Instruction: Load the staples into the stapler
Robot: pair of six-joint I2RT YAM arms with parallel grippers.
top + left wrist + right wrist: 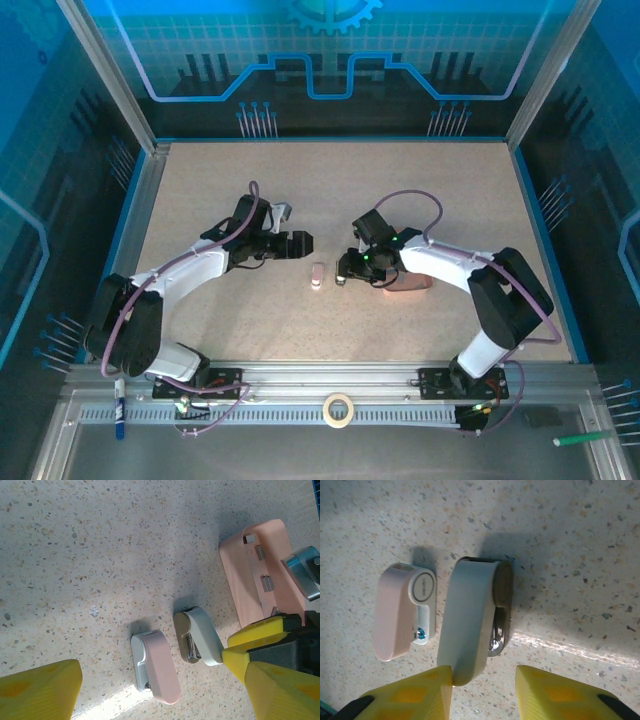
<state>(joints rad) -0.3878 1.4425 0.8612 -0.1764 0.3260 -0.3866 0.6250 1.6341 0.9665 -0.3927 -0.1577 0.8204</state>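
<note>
The left arm bends at the elbow near the left edge of the surface and its forearm reaches inward. The left pincer points to the right, toward the middle. Its yellow fingers are spread wide and hold nothing.

The right arm mirrors this pose, with its elbow at the right side and its forearm passing over the pink tray. The right pincer points down at the grey stapler and is also spread. One finger touches the end of the lid, while the other finger stands apart from it, so nothing is pinched.

The grey stapler lies on the surface with its lid closed over the brass-coloured base. The pink stapler lies closed just beside it, between the two pincers. It carries a round label, but the writing on it is too small to read.

The staples are small grey strips lying in the tray, near the grey stapler but not touching it.
</note>
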